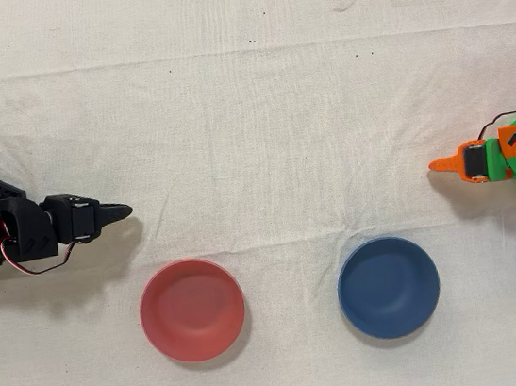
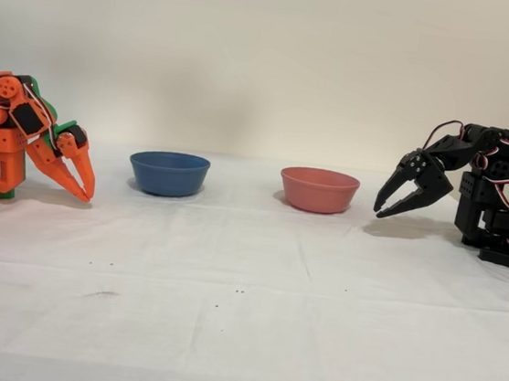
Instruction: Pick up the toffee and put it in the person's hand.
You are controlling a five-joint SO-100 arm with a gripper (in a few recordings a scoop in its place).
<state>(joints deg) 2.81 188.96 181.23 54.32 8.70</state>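
Observation:
My black gripper (image 1: pixel 123 211) hangs low over the white cloth at the left edge of the overhead view, pointing toward the middle. In the fixed view the gripper (image 2: pixel 379 210) sits at the right, tilted down, just right of the red bowl. Its fingertips meet and hold nothing. The toffee is out of view. The person's hand is out of view.
A red bowl (image 1: pixel 192 309) (image 2: pixel 319 190) and a blue bowl (image 1: pixel 388 287) (image 2: pixel 168 172) stand side by side, both looking empty. The idle orange arm (image 1: pixel 505 153) (image 2: pixel 30 142) rests at the opposite side. Creased white cloth (image 1: pixel 260 136) covers the table.

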